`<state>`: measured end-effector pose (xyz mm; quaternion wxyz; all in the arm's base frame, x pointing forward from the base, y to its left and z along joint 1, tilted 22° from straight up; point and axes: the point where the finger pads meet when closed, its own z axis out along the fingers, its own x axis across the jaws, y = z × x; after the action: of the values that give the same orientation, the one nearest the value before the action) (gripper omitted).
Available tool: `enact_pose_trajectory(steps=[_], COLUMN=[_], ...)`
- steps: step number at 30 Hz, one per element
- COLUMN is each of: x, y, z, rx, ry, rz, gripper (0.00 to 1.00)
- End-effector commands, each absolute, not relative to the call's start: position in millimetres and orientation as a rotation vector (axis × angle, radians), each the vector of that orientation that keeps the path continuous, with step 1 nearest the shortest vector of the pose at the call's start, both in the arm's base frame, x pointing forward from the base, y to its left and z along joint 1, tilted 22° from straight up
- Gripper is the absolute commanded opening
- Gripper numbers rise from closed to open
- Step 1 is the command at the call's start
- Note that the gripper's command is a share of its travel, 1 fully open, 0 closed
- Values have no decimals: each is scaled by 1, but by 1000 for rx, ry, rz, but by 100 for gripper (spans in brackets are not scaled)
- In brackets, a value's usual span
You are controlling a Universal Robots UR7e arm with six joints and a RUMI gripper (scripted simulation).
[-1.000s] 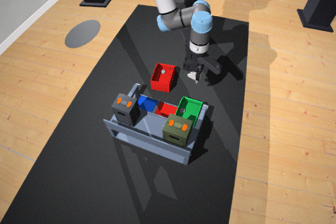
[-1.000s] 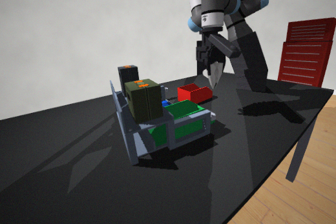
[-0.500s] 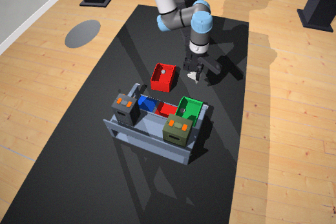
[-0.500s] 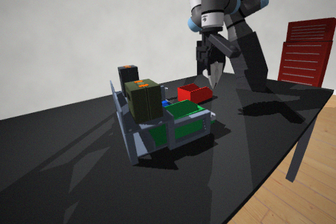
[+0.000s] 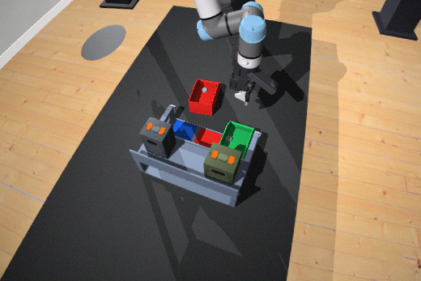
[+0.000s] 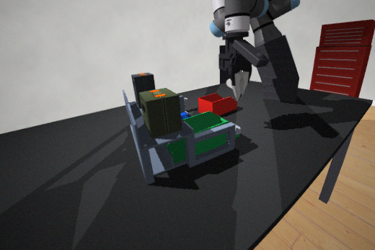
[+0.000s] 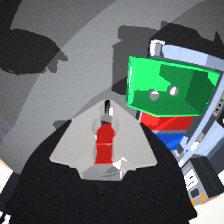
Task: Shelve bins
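My gripper [image 5: 246,104] [image 6: 239,99] [image 7: 107,100] is shut and empty, above the table on the shelf's open-front side. The green bin [image 5: 244,133] [image 6: 206,121] [image 7: 195,92] is in the shelf's end bay, with its inner end under the upper board. Two grey parts show inside it in the wrist view. I cannot tell whether it is fully behind the front lip. The red bin [image 5: 201,108] [image 6: 213,107] stands on the table in front of the shelf, with a grey part inside. The red mark [image 5: 208,138] [image 7: 167,122] and blue mark [image 5: 184,130] [image 7: 172,140] are uncovered.
The grey-blue shelf [image 5: 188,159] [image 7: 185,53] has a low upper board. A dark grey box [image 5: 163,142] [image 6: 143,88] stands on its blue-mark end, and an olive box [image 5: 220,166] [image 6: 162,117] stands on its green-bin end.
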<state>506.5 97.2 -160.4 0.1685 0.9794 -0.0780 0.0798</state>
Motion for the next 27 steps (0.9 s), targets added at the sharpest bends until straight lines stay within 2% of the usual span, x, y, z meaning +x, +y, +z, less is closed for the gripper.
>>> enact_pose_trajectory(steps=[1, 27], x=[507, 517], y=[96, 72], z=[-163, -229], rx=[2785, 2785], ry=[-222, -222], rz=[229, 229], gripper=[0, 0])
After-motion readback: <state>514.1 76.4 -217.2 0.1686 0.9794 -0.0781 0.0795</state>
